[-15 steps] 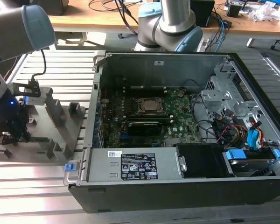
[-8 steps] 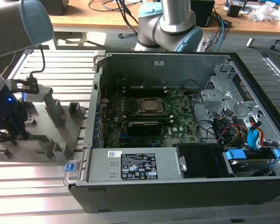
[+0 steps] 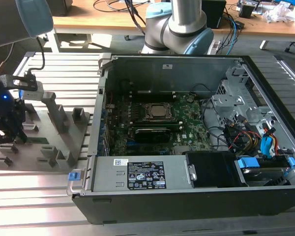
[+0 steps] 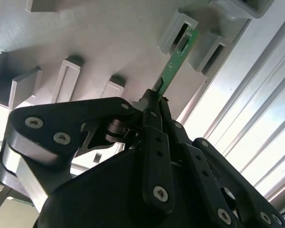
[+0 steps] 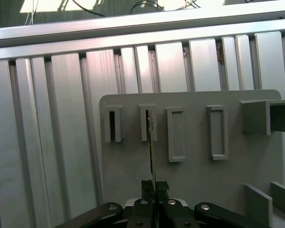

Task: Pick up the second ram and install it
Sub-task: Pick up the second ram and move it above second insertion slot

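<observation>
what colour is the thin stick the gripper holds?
Green, best in the second wrist view: long thin circuit-board stick in the black gripper.

The second ram [image 4: 174, 66], a thin green stick, stands on edge, far end above a slot of the grey holder tray [image 4: 109, 38], near end pinched by the gripper [image 4: 154, 99].

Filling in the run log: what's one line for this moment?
gripper over grey holder tray | jaws shut on second ram | ram's far end above tray slot
</observation>
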Available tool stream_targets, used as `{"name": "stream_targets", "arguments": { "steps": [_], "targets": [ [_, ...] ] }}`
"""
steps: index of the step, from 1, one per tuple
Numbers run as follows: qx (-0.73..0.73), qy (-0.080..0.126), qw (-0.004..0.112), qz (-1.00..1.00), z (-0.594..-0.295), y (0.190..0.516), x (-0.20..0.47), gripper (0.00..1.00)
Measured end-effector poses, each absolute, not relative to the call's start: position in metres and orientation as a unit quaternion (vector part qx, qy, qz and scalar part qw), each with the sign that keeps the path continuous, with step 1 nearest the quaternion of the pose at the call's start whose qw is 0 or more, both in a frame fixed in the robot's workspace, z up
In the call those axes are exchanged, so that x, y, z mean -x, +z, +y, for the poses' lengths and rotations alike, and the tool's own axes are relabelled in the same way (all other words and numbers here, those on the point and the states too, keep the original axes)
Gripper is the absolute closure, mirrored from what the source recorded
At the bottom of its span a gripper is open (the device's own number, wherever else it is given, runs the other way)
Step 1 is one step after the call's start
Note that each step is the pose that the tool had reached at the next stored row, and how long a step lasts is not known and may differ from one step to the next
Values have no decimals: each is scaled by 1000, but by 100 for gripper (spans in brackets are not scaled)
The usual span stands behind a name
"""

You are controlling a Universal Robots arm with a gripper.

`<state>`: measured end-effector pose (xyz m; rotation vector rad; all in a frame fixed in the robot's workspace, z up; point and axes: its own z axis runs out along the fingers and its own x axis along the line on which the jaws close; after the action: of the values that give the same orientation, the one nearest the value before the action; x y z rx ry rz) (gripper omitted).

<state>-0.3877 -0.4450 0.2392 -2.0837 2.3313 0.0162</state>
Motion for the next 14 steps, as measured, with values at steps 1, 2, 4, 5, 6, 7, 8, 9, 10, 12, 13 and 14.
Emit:
{"name": "stream_targets", "arguments": {
  "steps": [1,2,4,5,6,7,8,9,10,12,13,14],
  "targets": [
    [666,5,7,746,-445,241,388,86],
    [666,5,7,746,-445,242,388,86],
    [666,5,7,746,-445,246,388,86],
    [666,5,7,746,-445,248,388,86],
    [666,5,7,746,-445,251,388,86],
    [666,5,7,746,-445,253,388,86],
    [666,5,7,746,-445,256,388,86],
    [666,5,7,746,-445,259,388,86],
    [666,5,7,746,-445,260,388,86],
    [666,5,7,746,-445,263,388,86],
    [666,5,7,746,-445,265,388,86],
    [666,5,7,746,-445,269,388,86]
  ]
}}
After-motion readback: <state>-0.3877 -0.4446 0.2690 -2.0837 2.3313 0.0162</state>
